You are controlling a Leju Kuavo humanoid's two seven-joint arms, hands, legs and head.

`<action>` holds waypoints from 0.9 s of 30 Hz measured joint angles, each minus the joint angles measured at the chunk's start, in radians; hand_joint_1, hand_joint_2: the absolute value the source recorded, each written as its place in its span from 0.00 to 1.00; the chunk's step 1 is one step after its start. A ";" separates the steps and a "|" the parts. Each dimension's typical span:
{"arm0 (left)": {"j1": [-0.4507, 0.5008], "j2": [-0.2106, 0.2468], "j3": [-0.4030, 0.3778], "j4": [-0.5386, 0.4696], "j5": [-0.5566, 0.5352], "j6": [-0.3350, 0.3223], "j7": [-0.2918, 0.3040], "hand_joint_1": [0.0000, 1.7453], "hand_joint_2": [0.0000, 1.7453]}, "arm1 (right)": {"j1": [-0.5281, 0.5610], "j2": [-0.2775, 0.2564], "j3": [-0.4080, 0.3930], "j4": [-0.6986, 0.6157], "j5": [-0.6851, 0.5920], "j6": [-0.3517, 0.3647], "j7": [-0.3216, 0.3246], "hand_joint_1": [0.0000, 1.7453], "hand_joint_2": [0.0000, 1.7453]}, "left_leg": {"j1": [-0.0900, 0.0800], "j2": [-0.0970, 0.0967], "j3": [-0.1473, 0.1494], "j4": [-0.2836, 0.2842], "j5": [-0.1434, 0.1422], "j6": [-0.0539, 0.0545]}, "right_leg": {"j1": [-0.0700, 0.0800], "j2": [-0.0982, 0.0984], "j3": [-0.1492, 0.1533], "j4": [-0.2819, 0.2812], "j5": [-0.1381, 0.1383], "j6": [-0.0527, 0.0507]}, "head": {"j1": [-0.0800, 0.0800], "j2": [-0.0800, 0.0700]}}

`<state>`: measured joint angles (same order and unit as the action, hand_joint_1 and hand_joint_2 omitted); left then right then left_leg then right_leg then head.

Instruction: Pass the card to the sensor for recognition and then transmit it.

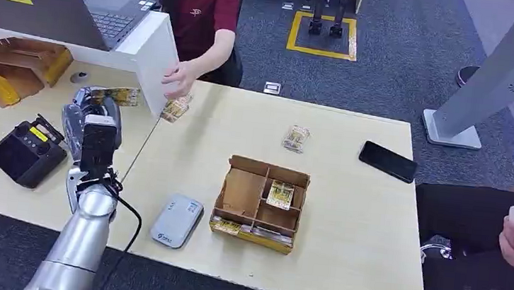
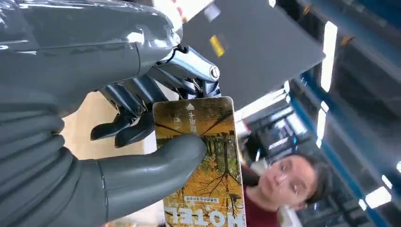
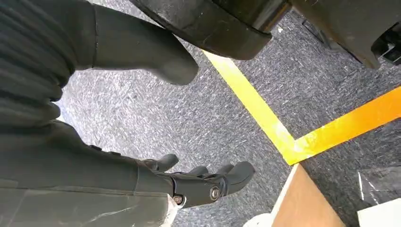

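A black remote controller with a yellow label point(image 1: 26, 150) sits at the far left of the pale wooden table point(image 1: 347, 217). Just beside it the robot's left hand point(image 1: 93, 118) is raised, thumb point(image 2: 156, 163) and dark fingers point(image 2: 127, 127) pinching a yellow hotel key card printed with autumn trees point(image 2: 203, 156); from above, the hand hides part of the card. A person in a dark red top, cut off at the upper edge, reaches over similar cards point(image 1: 176, 107) at the white partition point(image 1: 156, 57). A grey pebble-shaped device point(image 1: 176, 221), a divided cardboard box point(image 1: 260, 203) and a black phone point(image 1: 388, 161) follow rightward. The right hand point(image 3: 142, 142) hangs over grey carpet, fingers spread and empty.
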<state>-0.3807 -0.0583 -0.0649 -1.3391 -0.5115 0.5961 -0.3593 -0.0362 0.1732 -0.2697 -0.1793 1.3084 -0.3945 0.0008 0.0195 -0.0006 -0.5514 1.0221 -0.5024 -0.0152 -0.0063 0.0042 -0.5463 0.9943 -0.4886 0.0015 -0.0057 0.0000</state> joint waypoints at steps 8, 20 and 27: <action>-0.095 -0.010 0.030 0.149 -0.071 0.085 -0.044 1.00 1.00 | -0.007 0.000 0.005 -0.001 0.012 0.007 -0.002 0.00 1.00 | 0.000 0.000 0.000 0.000 0.000 0.000 | 0.000 0.000 0.000 0.000 0.000 0.000 | 0.000 0.000; -0.114 -0.040 0.067 0.233 -0.123 0.087 -0.079 1.00 1.00 | -0.009 0.000 0.005 -0.002 0.019 0.008 -0.001 0.00 1.00 | 0.000 0.000 0.000 0.000 0.000 0.000 | 0.000 0.000 0.000 0.000 0.000 0.000 | 0.000 0.000; -0.116 -0.044 0.076 0.249 -0.101 0.075 -0.089 0.00 1.00 | -0.009 0.000 0.005 -0.003 0.019 0.008 -0.004 0.00 1.00 | 0.000 0.000 0.000 0.000 0.000 0.000 | 0.000 0.001 0.000 0.000 0.000 0.000 | 0.000 0.000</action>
<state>-0.4963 -0.1026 0.0111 -1.0903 -0.6130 0.6706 -0.4486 -0.0452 0.1732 -0.2644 -0.1827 1.3272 -0.3864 -0.0031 0.0195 -0.0001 -0.5513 1.0224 -0.5023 -0.0152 -0.0063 0.0048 -0.5465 0.9944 -0.4885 0.0015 -0.0057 0.0000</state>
